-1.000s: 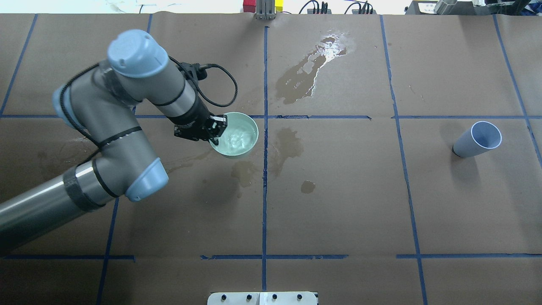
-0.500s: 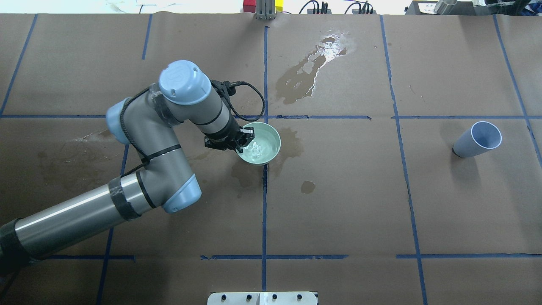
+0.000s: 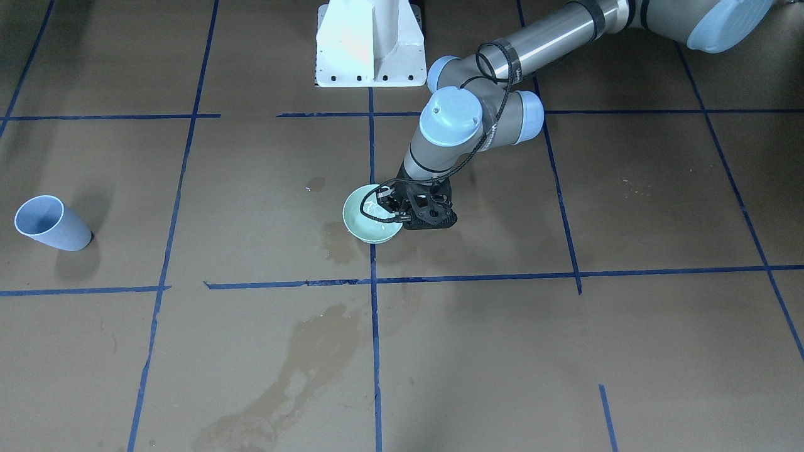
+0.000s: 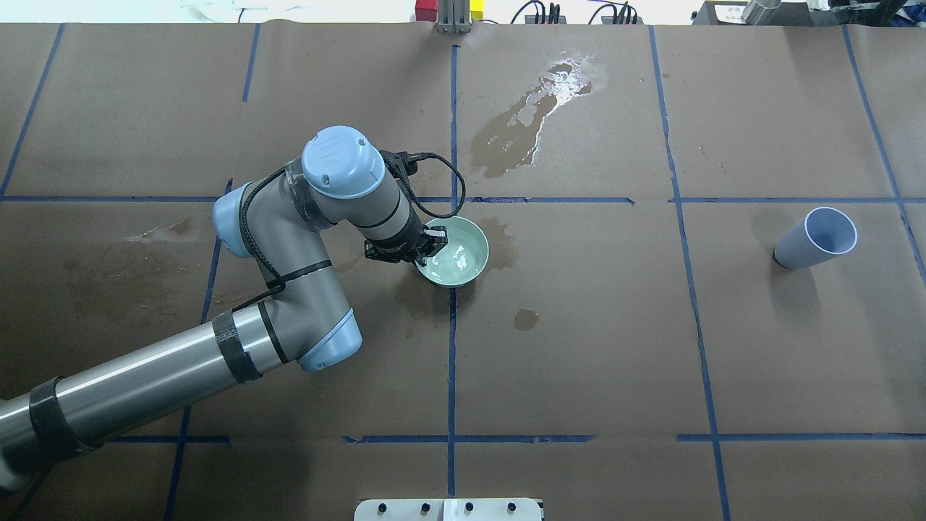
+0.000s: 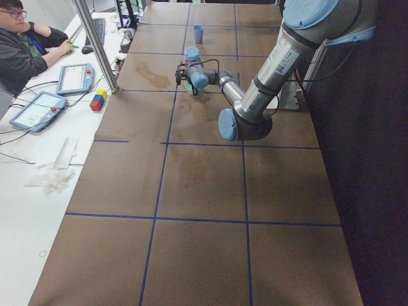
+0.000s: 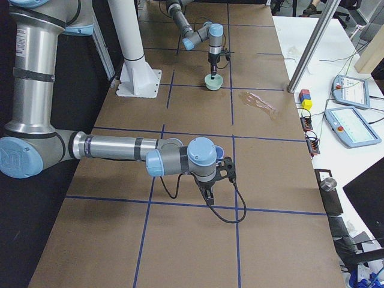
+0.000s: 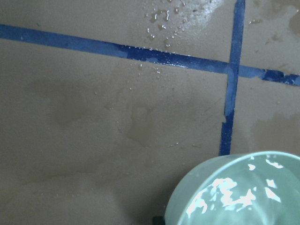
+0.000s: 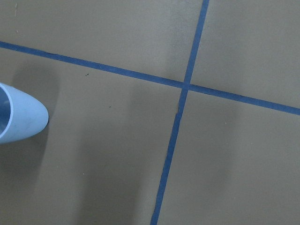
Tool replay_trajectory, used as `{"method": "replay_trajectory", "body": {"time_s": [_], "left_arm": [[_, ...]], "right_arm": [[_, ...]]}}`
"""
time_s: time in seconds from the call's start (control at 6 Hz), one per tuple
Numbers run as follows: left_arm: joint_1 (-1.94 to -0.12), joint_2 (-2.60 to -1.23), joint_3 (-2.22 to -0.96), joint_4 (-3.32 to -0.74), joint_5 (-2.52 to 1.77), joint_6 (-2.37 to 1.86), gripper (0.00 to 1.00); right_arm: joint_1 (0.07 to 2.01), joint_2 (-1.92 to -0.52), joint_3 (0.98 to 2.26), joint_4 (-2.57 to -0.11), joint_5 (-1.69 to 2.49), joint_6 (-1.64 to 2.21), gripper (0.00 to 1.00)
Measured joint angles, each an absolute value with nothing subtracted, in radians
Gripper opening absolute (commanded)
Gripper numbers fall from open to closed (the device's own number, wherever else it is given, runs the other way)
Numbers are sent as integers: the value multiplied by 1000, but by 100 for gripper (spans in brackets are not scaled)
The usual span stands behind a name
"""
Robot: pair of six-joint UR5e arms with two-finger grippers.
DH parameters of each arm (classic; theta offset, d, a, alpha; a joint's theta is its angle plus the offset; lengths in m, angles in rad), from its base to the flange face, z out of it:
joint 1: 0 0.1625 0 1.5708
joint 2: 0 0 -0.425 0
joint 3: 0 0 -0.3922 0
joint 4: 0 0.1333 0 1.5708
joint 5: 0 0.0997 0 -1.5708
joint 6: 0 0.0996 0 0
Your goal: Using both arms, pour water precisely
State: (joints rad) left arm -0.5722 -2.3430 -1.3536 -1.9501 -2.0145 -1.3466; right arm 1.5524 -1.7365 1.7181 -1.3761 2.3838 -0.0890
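Observation:
A pale green bowl (image 4: pixel 454 252) (image 3: pixel 372 216) sits low over the blue tape cross at the table's middle. Shiny, rippled water (image 4: pixel 459 256) (image 7: pixel 225 194) lies in it. My left gripper (image 4: pixel 432 242) (image 3: pixel 391 204) is shut on the bowl's rim on the robot's left side. A light blue cup (image 4: pixel 816 247) (image 3: pixel 47 223) stands far off on the robot's right, and its edge shows in the right wrist view (image 8: pixel 18 119). My right gripper (image 6: pixel 207 195) points down at bare paper near that end; I cannot tell whether it is open or shut.
A wet puddle (image 4: pixel 539 116) glints at the far centre, with darker stains (image 4: pixel 492 250) around the bowl. The white pedestal (image 3: pixel 369 44) stands at the robot's side. A person (image 5: pixel 22 44) sits at a side desk with tablets and coloured blocks (image 5: pixel 99 100).
The left arm has carried the bowl rightward and slightly nearer the robot, onto the central tape line. The cup has not moved.

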Motion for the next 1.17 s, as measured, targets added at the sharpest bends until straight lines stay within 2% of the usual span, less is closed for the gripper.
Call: {"method": "replay_trajectory", "body": {"time_s": [0.17,0.5,0.67,1.17], "left_arm": [[-572,-2343,-1348,-1957,-2012,-1345,100],[-587,-2338,-1380,-1947,-2018,-1328,100],[-615,-2312,-1435,-1926,-2046,-1324,100],[-760,-2131,-1598,-1894,-2164,-1167,100]], "right_arm": [[1552,-1736,1718,-1376,2384,-89,100],[1552,-1736,1721,-1375,2384,-88,100],[1552,-1736,1730,-1374,2388,-85,100],[1521,-1742,1881,-1378,2412,58,99]]}}
